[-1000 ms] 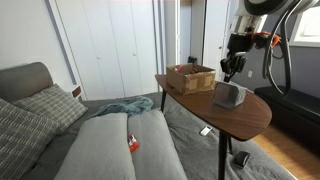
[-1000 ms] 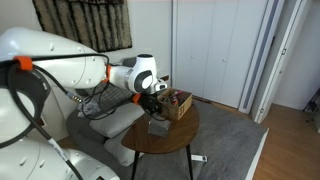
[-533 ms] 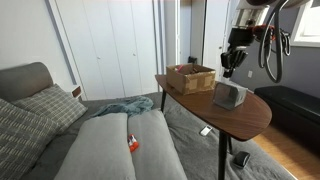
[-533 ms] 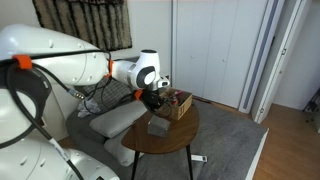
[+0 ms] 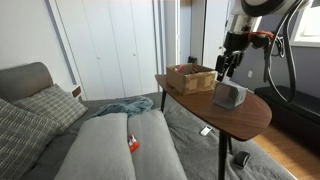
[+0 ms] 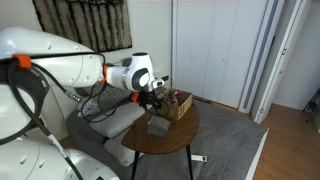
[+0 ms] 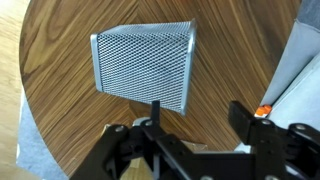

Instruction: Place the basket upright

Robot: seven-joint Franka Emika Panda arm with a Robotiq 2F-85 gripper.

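The basket (image 7: 143,64) is a small grey mesh cube lying on the round wooden table (image 7: 60,60). From above I see only closed mesh faces, no opening. In both exterior views it rests near the table's middle (image 5: 230,95) (image 6: 158,126). My gripper (image 7: 200,118) hovers above it and slightly to one side, open, with nothing between its fingers (image 7: 245,118). In the exterior views the gripper (image 5: 222,68) (image 6: 151,100) hangs a short way above the basket, clear of it.
A brown cardboard box (image 5: 190,77) (image 6: 178,104) stands on the table right behind the basket. A grey sofa (image 5: 110,145) with pillows, a teal blanket (image 5: 125,106) and a small red object (image 5: 133,145) lies beside the table. The table edge is close to the basket.
The jaws have opened from shut. The gripper has shifted slightly sideways above the basket, which has stayed in place on the table.
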